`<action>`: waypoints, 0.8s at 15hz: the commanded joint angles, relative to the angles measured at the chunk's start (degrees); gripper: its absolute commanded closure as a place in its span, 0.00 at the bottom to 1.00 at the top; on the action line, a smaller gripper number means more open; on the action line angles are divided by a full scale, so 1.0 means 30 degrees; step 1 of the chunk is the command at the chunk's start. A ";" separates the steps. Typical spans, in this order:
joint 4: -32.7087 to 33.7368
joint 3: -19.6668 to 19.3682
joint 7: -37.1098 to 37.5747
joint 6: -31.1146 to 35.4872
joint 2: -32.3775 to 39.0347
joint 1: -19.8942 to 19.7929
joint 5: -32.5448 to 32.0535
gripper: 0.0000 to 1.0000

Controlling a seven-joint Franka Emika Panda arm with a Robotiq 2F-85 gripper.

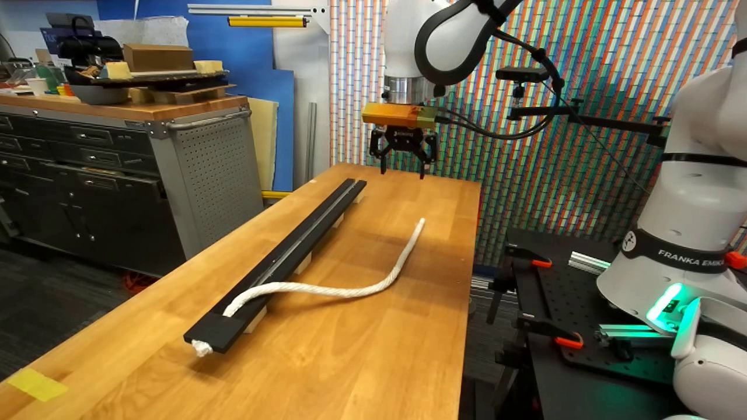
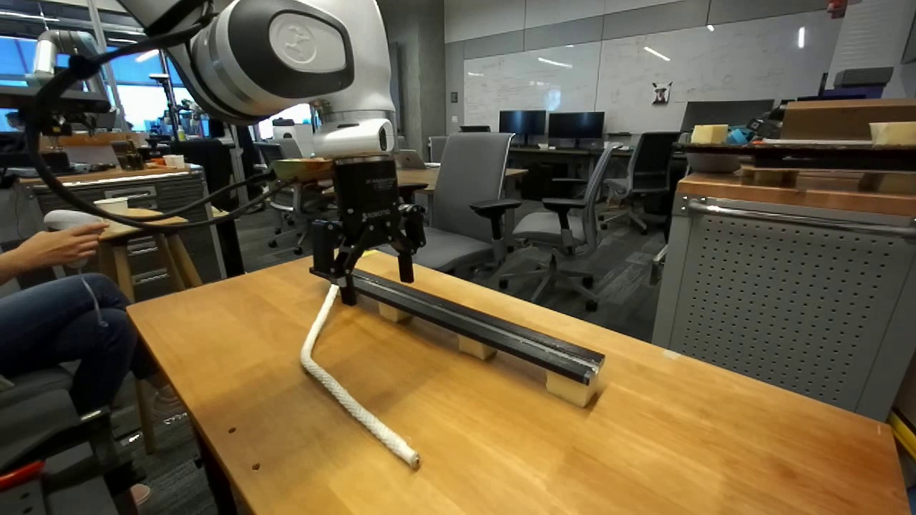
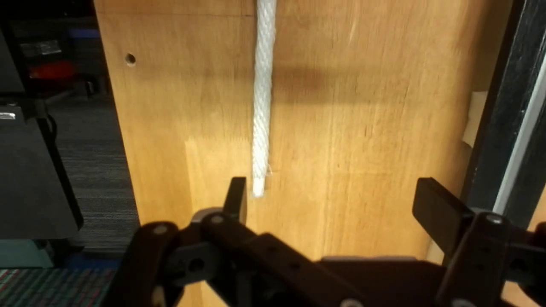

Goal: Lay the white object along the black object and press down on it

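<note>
The white object, a rope (image 1: pixel 344 291), has its near end in the black rail (image 1: pixel 308 233); a frayed tip (image 1: pixel 202 348) pokes out at the rail's near end. From there the rope leaves the groove, drops over the rail's side and curves across the table to a free end. My gripper (image 1: pixel 402 173) hangs in the air above the table's far part, apart from rope and rail. In the wrist view the gripper (image 3: pixel 332 187) is wide open with nothing in it; the rope's free end (image 3: pixel 258 186) appears near one fingertip (image 3: pixel 236 189), and the rail (image 3: pixel 490 170) runs along the right.
Wooden blocks (image 2: pixel 570 388) raise the rail off the wooden table (image 2: pixel 687 443). Yellow tape (image 1: pixel 38 384) marks a table corner. Beside the table stand a tool cabinet (image 1: pixel 213 169) and a robot base on a black stand (image 1: pixel 589 385). A seated person (image 2: pixel 57 315) is beside the table.
</note>
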 commanded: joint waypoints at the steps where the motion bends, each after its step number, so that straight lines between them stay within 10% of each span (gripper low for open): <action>1: 0.0539 0.0009 -0.2222 0.0302 0.0618 -0.0087 0.2350 0.00; 12: 0.0874 -0.0905 -0.4574 0.2651 0.3664 -0.0315 0.5182 0.00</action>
